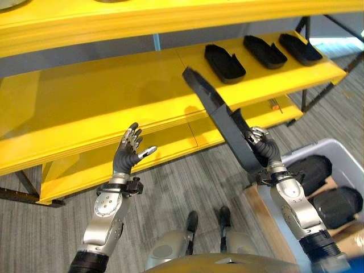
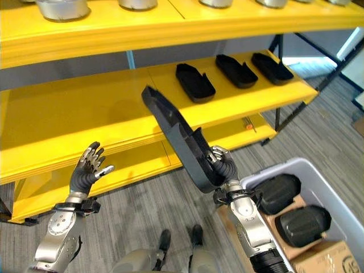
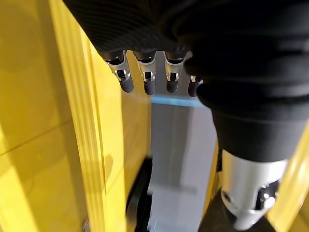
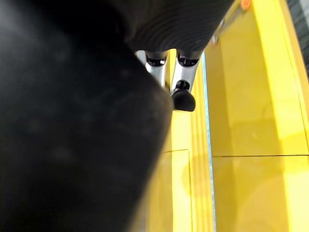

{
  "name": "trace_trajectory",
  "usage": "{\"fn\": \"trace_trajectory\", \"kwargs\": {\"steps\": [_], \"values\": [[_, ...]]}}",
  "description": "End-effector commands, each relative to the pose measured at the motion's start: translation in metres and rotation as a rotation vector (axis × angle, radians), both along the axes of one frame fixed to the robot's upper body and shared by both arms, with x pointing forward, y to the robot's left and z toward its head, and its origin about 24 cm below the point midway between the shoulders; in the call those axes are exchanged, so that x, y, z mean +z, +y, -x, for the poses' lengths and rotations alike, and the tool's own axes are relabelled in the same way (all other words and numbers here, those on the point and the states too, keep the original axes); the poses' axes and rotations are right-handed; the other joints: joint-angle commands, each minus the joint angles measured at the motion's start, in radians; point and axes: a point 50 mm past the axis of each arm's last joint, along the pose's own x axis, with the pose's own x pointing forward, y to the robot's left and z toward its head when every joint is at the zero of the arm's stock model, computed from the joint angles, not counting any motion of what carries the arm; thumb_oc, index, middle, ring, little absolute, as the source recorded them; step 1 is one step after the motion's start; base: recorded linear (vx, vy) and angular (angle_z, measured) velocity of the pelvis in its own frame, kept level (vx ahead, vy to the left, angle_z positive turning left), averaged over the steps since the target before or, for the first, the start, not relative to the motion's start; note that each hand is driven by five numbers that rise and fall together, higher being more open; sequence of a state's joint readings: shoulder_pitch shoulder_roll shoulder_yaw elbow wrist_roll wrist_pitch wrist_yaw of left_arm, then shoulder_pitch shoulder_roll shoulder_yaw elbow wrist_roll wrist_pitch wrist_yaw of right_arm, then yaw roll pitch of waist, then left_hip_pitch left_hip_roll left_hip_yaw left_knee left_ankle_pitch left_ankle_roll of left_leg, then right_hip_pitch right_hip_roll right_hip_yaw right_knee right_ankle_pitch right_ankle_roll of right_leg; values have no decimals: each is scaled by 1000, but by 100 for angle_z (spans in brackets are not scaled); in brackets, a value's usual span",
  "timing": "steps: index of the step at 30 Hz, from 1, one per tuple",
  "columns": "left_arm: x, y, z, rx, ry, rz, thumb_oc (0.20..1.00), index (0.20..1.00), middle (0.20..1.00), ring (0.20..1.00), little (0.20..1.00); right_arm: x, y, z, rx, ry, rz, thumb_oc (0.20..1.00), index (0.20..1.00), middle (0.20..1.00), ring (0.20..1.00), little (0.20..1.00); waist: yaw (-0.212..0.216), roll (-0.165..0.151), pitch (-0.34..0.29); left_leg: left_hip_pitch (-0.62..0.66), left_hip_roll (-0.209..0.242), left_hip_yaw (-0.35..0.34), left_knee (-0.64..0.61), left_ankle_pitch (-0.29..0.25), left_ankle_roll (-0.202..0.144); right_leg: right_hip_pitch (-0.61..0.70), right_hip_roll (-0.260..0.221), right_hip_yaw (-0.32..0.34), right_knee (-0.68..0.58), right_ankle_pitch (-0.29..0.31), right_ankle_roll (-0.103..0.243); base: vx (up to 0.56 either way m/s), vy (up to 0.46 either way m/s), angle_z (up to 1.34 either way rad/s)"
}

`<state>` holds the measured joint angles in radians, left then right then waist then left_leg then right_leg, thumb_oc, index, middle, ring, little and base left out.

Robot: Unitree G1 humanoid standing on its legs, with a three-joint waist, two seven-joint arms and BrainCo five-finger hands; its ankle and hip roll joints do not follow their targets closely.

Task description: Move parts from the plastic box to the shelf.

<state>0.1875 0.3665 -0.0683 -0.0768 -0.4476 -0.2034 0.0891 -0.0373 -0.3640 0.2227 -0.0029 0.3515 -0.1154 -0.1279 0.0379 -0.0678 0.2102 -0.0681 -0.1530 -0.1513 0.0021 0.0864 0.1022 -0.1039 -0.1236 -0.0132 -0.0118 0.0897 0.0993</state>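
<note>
Left hand (image 1: 128, 152): hanging raised and empty in front of the lower yellow boards, fingers spread and relaxed, thumb apart, touching nothing. Shelf (image 1: 85, 91): yellow, in several tiers; the middle tier is offering a wide bare stretch on its left and centre. Carried part (image 2: 179, 138): a long black moulded piece, tilted, its upper tip reaching toward the middle tier's front edge while its lower end is sitting in the right hand (image 2: 223, 166), whose fingers are curling round it in a firm grasp. Placed parts (image 1: 224, 62): three black pieces lying in a row on the right stretch of the middle tier, apart from one another. Plastic box (image 2: 330, 187): pale, standing on the floor at the robot's right, holding two more black parts (image 2: 276, 193). Step in hand, by judgement: the carry from box to shelf, with the part aloft and not yet set down. Next move, by judgement: levelling the tilted piece, bringing it over the bare board just left of the row, lowering it flat, then loosening the fingers without nudging the nearest placed part.
</note>
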Motion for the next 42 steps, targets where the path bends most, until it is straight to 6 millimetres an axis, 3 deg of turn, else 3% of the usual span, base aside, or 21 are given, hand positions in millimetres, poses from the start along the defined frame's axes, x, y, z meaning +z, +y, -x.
{"fn": "trace_trajectory", "kwargs": {"steps": [1,10,12,14,15,16,18,20,22,24,26,28,31,34,35,37,39,41,42], "values": [[21,-2,1,-45,-109,-24,1000,1000,1000,1000,1000,43,-12,-7,-41,-221,-92,200,200,200,200,200,-22,-10,-84,110,143,-63,4,-173,-108,-30,27,-68,60,-41,18,226,-250,35],[19,-5,1,-59,-86,3,1000,1000,1000,1000,1000,41,-25,1,-78,-215,-56,200,200,200,200,200,-41,-1,-99,115,213,-105,5,-168,-162,3,52,-138,126,-132,-18,123,-164,25],[18,-5,3,-53,-87,14,1000,1000,1000,1000,1000,41,-22,-1,-62,-216,-57,200,200,200,200,200,-31,-8,-86,75,201,-91,110,-151,-181,26,57,-135,115,-141,-34,50,-99,3],[19,-4,3,-45,-93,29,1000,1000,1000,1000,1000,43,-20,-3,-45,-223,-56,200,200,200,200,200,-6,-21,-49,-22,164,-91,303,-78,-210,52,56,-136,102,-139,-50,-31,-54,5],[19,-4,3,-45,-93,29,1000,1000,1000,1000,1000,43,-20,-4,-45,-223,-56,200,200,200,200,200,-7,-21,-50,-25,163,-92,306,-80,-210,50,56,-137,102,-139,-50,-42,-83,17],[20,-2,5,-37,-92,31,1000,1000,1000,1000,1000,48,-18,-6,-39,-240,-56,200,200,200,200,200,18,-41,-14,-119,167,-61,366,-65,-185,75,44,-148,96,-153,-56,58,-53,15],[17,2,11,-19,-70,36,1000,1000,1000,1000,1000,47,-19,-7,-48,-231,-44,200,200,200,200,200,26,-41,-25,-118,283,0,183,-52,-175,98,36,-158,98,-184,-45,170,18,21],[16,1,12,-19,-63,27,1000,1000,1000,1000,1000,44,-21,-9,-63,-213,-29,200,200,200,200,200,34,-18,-27,-140,363,36,18,56,-194,113,37,-161,105,-203,-36,191,144,22],[14,3,11,-3,-54,12,1000,1000,1000,1000,1000,39,-20,-14,-72,-185,-10,200,200,200,200,200,48,15,-35,-151,376,64,-79,106,-230,156,33,-148,103,-226,-21,240,236,28],[12,4,13,9,-50,38,1000,1000,1000,1000,1000,36,-15,-14,-52,-168,-23,200,200,200,200,200,58,28,-49,-119,380,51,-77,89,-224,164,29,-139,108,-235,-15,158,170,2],[13,6,14,10,-51,33,1000,1000,1000,1000,1000,31,-11,-14,-37,-143,-28,200,200,200,200,200,77,31,-70,-100,373,52,-74,84,-227,185,12,-124,104,-236,-3,270,273,-67],[17,8,15,-6,-59,-2,1000,1000,1000,1000,1000,28,-10,-16,-45,-123,-54,200,200,200,200,200,102,5,-86,-103,319,81,-13,30,-204,230,-65,-132,70,-210,37,345,369,-54],[22,14,12,3,-63,-34,1000,1000,1000,1000,1000,39,-3,-31,-62,-149,-75,200,200,200,200,200,133,-22,-78,-145,283,102,52,-13,-185,219,-112,-143,49,-176,63,119,220,-9],[25,14,9,2,-76,-43,1000,1000,1000,1000,1000,49,1,-41,-60,-175,-76,200,200,200,200,200,148,-34,-71,-178,269,99,84,-30,-176,208,-125,-150,40,-165,71,20,103,2],[29,11,5,-16,-88,-39,1000,1000,1000,1000,1000,64,4,-54,-73,-215,-65,200,200,200,200,200,168,-43,-57,-226,252,97,116,-40,-171,191,-135,-162,36,-154,75,-4,82,9],[29,10,4,-20,-89,-37,1000,1000,1000,1000,1000,67,4,-57,-84,-219,-72,200,200,200,200,200,173,-44,-52,-240,246,91,123,-41,-170,187,-137,-168,35,-152,75,-11,46,9],[34,4,0,-48,-105,-31,1000,1000,1000,1000,1000,89,3,-77,-142,-268,-43,200,200,200,200,200,201,-41,-16,-311,217,65,151,-40,-169,160,-142,-200,37,-146,72,-32,23,23],[34,4,0,-48,-107,-30,1000,1000,1000,1000,1000,90,3,-78,-142,-270,-43,200,200,200,200,200,199,-41,-16,-315,216,63,153,-41,-169,158,-142,-202,38,-146,72,-14,3,27],[35,1,-1,-62,-114,-23,1000,1000,1000,1000,1000,99,2,-86,-172,-286,-35,200,200,200,200,200,212,-35,2,-337,208,56,158,-37,-170,148,-142,-212,39,-146,71,-16,2,23]]}}
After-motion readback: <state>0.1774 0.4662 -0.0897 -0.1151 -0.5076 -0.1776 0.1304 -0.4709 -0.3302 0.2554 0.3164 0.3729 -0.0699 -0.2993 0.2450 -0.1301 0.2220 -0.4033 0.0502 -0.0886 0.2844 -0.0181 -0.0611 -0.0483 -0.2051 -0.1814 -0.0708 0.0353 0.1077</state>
